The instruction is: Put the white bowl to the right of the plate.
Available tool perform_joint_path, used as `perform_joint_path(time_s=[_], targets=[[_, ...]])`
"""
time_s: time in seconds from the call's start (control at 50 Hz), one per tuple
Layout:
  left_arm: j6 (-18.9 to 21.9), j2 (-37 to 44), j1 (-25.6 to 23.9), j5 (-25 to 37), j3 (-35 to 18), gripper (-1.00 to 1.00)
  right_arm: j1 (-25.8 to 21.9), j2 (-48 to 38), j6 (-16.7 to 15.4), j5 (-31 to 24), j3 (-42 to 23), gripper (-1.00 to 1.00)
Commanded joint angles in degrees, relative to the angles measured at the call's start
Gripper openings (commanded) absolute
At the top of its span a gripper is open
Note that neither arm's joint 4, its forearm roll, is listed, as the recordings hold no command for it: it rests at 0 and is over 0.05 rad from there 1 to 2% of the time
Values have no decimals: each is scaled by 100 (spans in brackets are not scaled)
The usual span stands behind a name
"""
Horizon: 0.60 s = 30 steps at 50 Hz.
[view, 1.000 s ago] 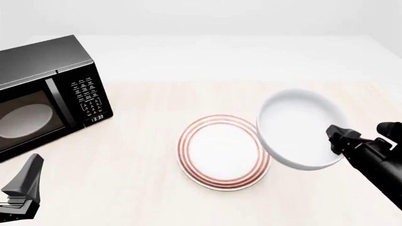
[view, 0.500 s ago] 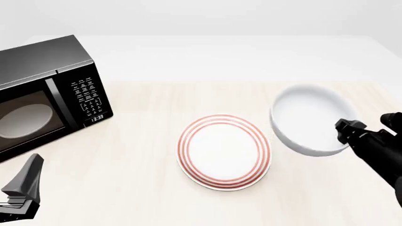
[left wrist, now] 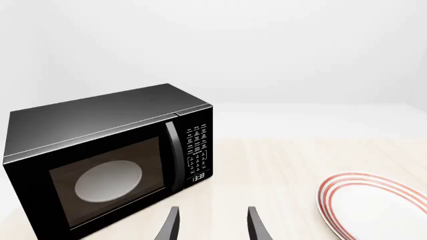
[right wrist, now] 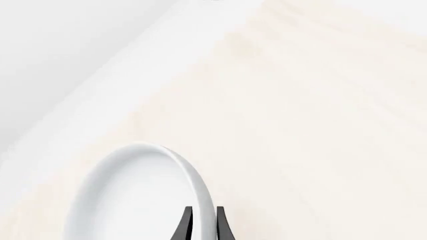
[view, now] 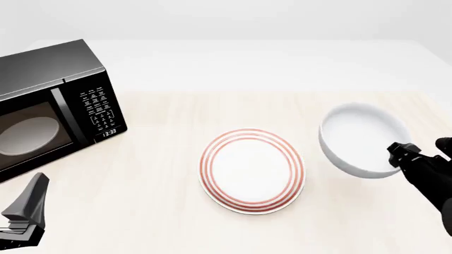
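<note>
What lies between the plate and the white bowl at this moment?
Nothing: in the front view only a narrow strip of bare table separates the plate from the white bowl, which the right hand grips by its rim.

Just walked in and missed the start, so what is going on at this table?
The right gripper is pinching the rim of the white bowl, holding it to the right of the red-ringed plate with a gap between them. Whether the bowl is down on the table yet is unclear. The left gripper sits open and empty near the black microwave, which is shut.
</note>
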<state>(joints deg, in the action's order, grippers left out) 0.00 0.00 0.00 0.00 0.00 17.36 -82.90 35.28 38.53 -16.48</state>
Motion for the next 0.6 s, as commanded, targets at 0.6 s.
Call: perform_joint_path(time_s=[0.6], targets=[[0,0,0,0,0,100,695,-1006,-319,1050,566,-100]])
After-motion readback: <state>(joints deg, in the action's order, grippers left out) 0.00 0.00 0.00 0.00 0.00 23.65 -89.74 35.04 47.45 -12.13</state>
